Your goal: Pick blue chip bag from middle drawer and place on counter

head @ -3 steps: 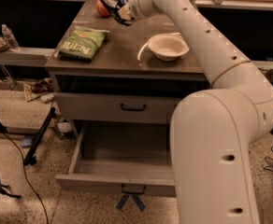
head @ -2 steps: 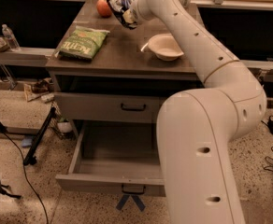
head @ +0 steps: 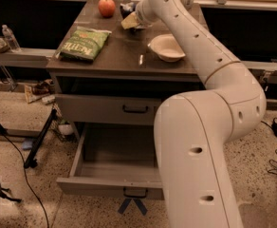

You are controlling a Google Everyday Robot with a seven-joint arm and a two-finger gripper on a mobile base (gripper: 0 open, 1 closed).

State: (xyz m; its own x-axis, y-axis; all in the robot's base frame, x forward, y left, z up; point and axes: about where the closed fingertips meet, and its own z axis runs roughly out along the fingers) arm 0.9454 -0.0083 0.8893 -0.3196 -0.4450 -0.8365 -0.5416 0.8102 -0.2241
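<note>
On the left of the flat grey-brown counter a flat green crisp packet is laid, with a round red apple behind it. Below, the wide grey middle drawer is seen pulled out, its tray open to reach. Further right, at the counter's far edge, the small dark-blue foil chip bag is found right at the gripper. The spot is judged to be chosen for setting it down. Whether the gripper is clenched on the bag or released cannot be told. A white ceramic bowl is placed rightmost, apart from them.
</note>
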